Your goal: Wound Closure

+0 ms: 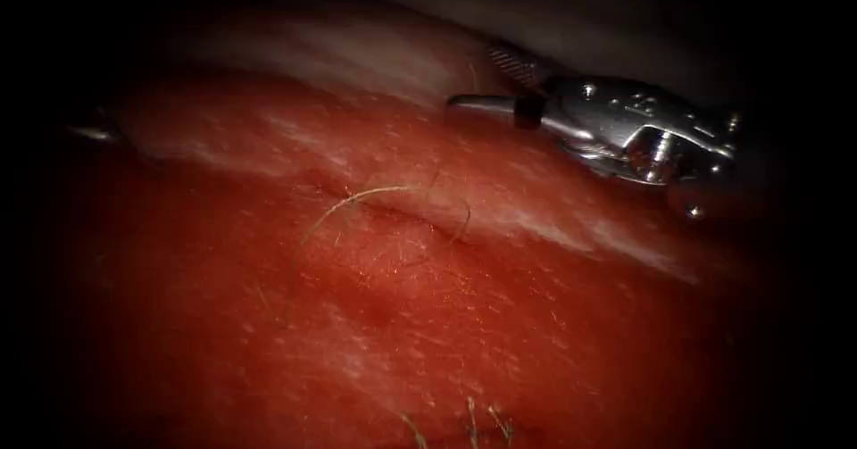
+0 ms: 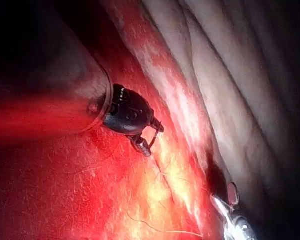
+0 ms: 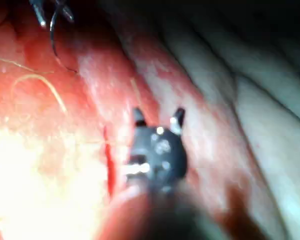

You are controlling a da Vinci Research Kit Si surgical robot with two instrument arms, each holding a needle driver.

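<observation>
1. The left tool sits at nine o'clock in the endoscope view, well left of the cut. Its jaws are parted around the needle near one end of the curve.
2. The needle's arc hangs free below those jaws. Its far end is down by the tissue, and we cannot tell whether it touches.
3. Loose thread lies curled across the cut near the centre.
4. The right tool comes in at two o'clock, past the cut's right side, with its jaws parted and holding nothing.
5. We judge this a pause between bites (needle out, one tool free). A further bite calls for the needle point squared to the cut's edge and the thread kept clear.
</observation>
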